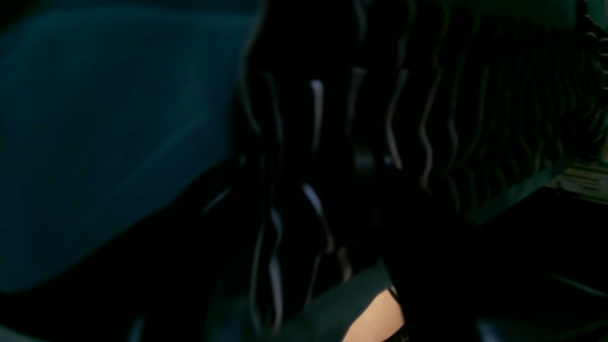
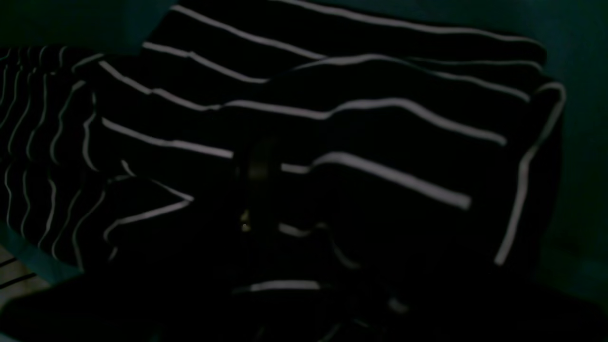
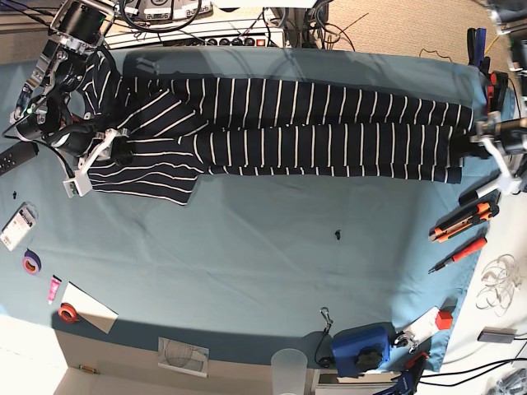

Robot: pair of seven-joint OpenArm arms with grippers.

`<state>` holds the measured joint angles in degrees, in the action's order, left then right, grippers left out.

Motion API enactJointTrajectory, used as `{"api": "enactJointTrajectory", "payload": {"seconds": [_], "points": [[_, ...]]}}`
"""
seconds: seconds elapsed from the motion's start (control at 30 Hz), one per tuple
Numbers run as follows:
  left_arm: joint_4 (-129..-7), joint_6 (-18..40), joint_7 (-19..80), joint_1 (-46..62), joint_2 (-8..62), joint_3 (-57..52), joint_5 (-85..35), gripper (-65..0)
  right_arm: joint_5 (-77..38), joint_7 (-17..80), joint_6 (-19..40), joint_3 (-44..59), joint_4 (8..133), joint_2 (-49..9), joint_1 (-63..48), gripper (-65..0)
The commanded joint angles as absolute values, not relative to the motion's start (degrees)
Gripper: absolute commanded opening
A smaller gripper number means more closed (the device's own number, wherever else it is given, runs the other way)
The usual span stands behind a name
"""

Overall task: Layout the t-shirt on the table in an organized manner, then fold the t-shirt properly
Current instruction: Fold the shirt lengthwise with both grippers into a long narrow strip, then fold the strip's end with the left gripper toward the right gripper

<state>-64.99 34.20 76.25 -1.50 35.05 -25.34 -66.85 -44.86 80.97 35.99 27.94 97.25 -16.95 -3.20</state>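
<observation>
Simply, t-shirt [image 3: 288, 127] stretched flat across table [image 3: 247, 263].

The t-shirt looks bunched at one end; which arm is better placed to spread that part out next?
Probably the right arm: its gripper sits at the crumpled end of the t-shirt. The left gripper is at the opposite, flatter end.

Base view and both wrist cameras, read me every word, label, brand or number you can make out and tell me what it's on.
No text can be read in any view.
The small packet at the table edge: print too small to read.
The white card with a round drawing: no legible words.
The t-shirt: only white stripes, no lettering visible.
Both wrist views: too dark and blurred to show any text.
</observation>
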Motion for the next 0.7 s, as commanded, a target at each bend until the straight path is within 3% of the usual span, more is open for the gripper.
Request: {"api": "enactJointTrajectory", "payload": {"seconds": [0.0, 0.23, 0.3, 0.37, 0.4, 0.67], "points": [[-65.4, 34.2, 77.7, -1.7, 34.8, -25.3, -63.7, -39.2, -45.4, 80.0, 36.0, 28.2, 98.3, -18.0, -2.5, -45.9], [-65.4, 32.8, 80.0, -1.8, 32.8, -25.3, -61.0, -40.1, -45.4, 80.0, 36.0, 28.2, 98.3, -18.0, -2.5, -45.8], [-65.4, 32.6, 80.0, -1.8, 33.5, -25.3, -61.1, -49.2, -45.4, 80.0, 36.0, 28.2, 98.3, -18.0, -2.5, -45.8], [-65.4, 31.6, 80.0, -1.8, 34.6, -25.4, -61.1, -63.3, -45.4, 80.0, 36.0, 28.2, 98.3, -18.0, -2.5, -45.9], [-65.4, 31.2, 79.9, -1.8, 35.2, -25.3, -61.1, -65.0, -45.5, 80.0, 36.0, 28.2, 98.3, -18.0, -2.5, -45.9], [-65.5, 31.3, 78.4, -2.2, 41.3, -25.4, -62.9, -65.0, -52.4, 78.0, 38.2, 32.4, 98.3, -17.9, -2.0, -45.9]]}}
